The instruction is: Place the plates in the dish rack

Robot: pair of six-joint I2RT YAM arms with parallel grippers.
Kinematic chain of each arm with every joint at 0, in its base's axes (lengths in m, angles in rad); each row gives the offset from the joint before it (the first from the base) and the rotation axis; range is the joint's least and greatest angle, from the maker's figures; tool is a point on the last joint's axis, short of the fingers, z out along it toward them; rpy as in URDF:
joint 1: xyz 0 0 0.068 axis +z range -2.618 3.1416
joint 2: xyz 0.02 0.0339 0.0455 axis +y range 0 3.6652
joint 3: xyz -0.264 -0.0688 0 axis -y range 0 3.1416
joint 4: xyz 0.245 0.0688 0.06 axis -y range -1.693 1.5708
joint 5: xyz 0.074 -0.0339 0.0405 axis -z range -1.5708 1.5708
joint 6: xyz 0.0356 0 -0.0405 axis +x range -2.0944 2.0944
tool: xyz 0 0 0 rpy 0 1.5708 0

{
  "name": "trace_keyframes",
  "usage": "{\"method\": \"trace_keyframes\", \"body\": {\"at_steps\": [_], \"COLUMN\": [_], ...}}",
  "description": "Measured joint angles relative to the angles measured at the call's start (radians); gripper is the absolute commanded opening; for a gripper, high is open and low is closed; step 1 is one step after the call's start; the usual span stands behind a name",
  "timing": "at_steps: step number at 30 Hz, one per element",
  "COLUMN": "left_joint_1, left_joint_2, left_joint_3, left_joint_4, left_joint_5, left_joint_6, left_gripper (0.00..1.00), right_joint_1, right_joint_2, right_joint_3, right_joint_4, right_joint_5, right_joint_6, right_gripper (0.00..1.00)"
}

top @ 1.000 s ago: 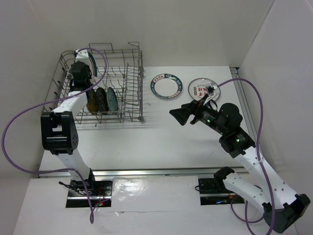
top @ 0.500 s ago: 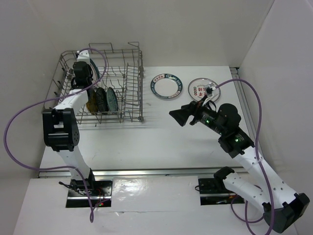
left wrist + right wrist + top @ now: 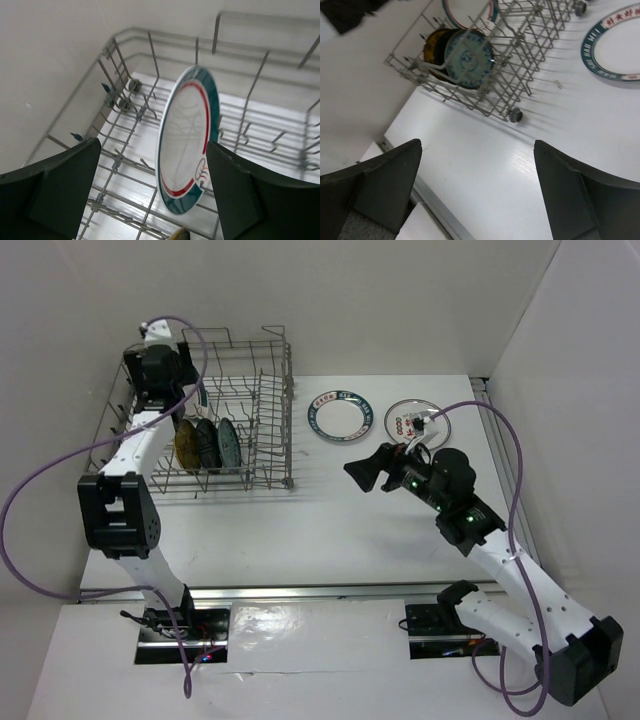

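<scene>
White table (image 3: 330, 530), white walls. Far left: dish rack (image 3: 275, 440). Left gripper (image 3: 152, 150) above its back corner, jaws wide apart, nothing held. Below it, teal-rimmed white plate (image 3: 187, 135) upright among tines, clear of fingers. Alongside: yellow plate (image 3: 186, 443), black plate (image 3: 206, 443), teal patterned plate (image 3: 229, 443), all on edge. Four racked. Mid-table: right gripper (image 3: 362, 472) hovering, spread open, empty. Right: green-rimmed plate (image 3: 337, 416), red-marked plate (image 3: 412, 420), flat on table. Two left to load.

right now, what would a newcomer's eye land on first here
The grey wire dish rack at far left holds a yellow plate, a black plate and a teal plate on edge. To its right, a green-rimmed plate and a red-marked plate lie flat on the table.
</scene>
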Motion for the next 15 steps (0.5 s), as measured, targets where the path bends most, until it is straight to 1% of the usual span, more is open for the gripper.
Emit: {"method": "trace_keyframes", "body": {"at_steps": [2,5,8,10,12,15], "left_joint_1": [0.0,0.005,0.012,0.011,0.0,-0.035], "left_joint_2": [-0.053,-0.173,-0.328,-0.439,-0.547,-0.701], "left_joint_3": [0.049,0.126,0.161,0.139,0.087,-0.059], "left_joint_4": [-0.081,-0.206,-0.283,-0.307,-0.318,-0.327], "left_joint_5": [0.013,0.082,0.212,0.299,0.375,0.481], "left_joint_6": [-0.055,-0.167,-0.266,-0.319,-0.364,-0.411], "left_gripper": [1.0,1.0,1.0,1.0,1.0,1.0], "right_joint_1": [-0.016,-0.097,-0.194,-0.214,-0.207,-0.174], "right_joint_2": [0.042,0.148,0.291,0.367,0.434,0.528], "right_joint_3": [-0.023,-0.065,-0.135,-0.195,-0.248,-0.283], "right_joint_4": [0.034,0.115,0.253,0.33,0.4,0.513], "right_joint_5": [0.017,-0.01,-0.048,-0.048,-0.043,-0.005], "right_joint_6": [-0.001,0.021,0.08,0.117,0.16,0.22], "right_gripper": [1.0,1.0,1.0,1.0,0.97,0.97]}}
